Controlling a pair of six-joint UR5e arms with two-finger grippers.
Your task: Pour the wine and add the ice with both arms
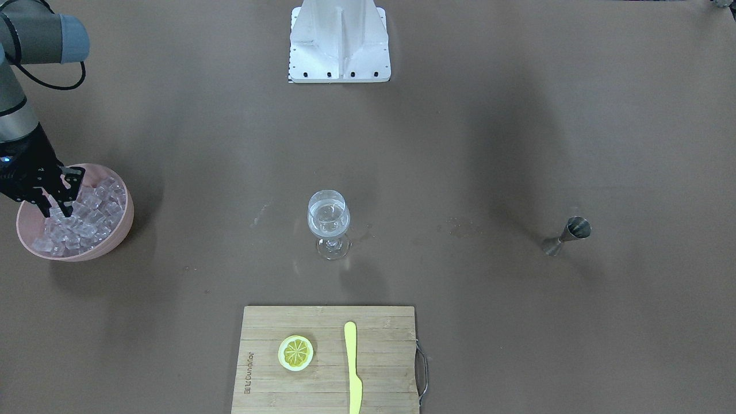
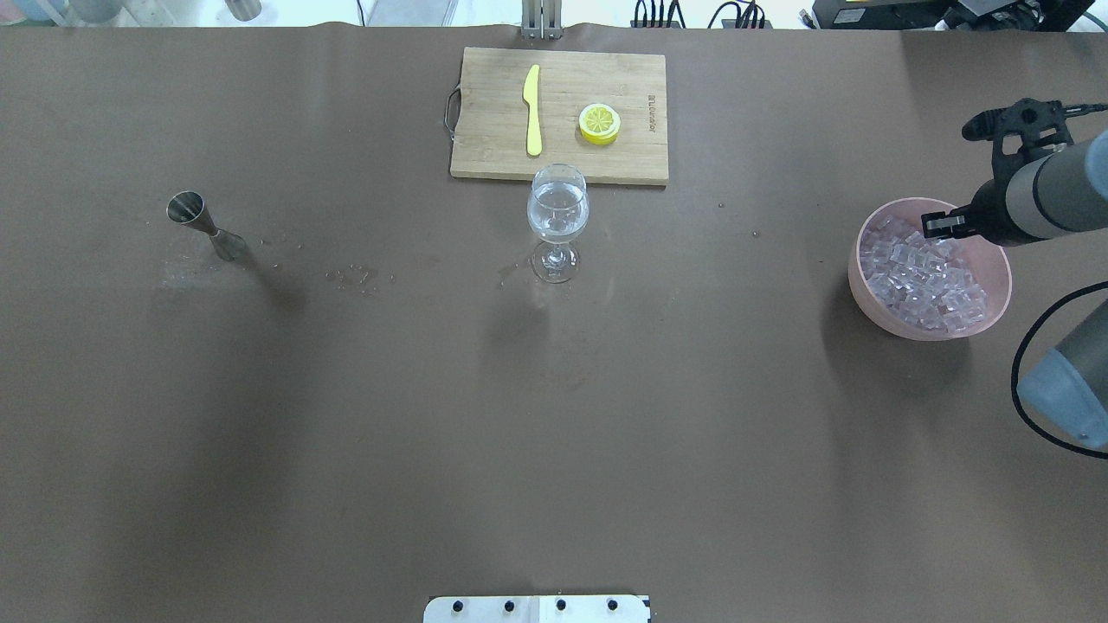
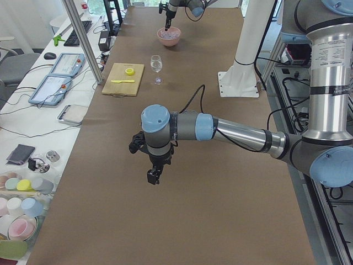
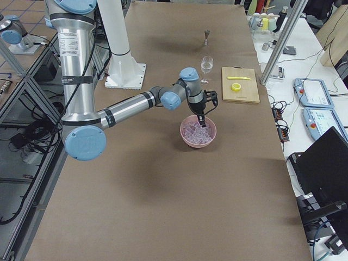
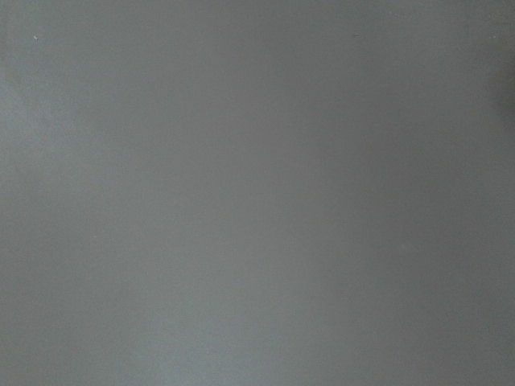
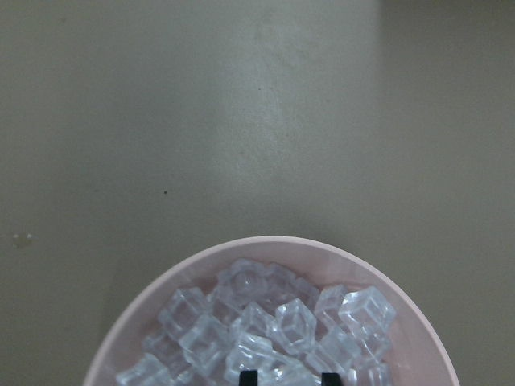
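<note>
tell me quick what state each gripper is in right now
left gripper: cannot be told from this view
right gripper: open, down at the ice

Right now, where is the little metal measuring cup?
In the overhead view the metal jigger stands by itself on the table, on the robot's left side, well apart from the wine glass at the centre.

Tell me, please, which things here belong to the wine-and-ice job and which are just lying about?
Job: wine glass with wine, ice, pink bowl, jigger, right gripper.
Lying about: cutting board, lemon slice, yellow knife.
</note>
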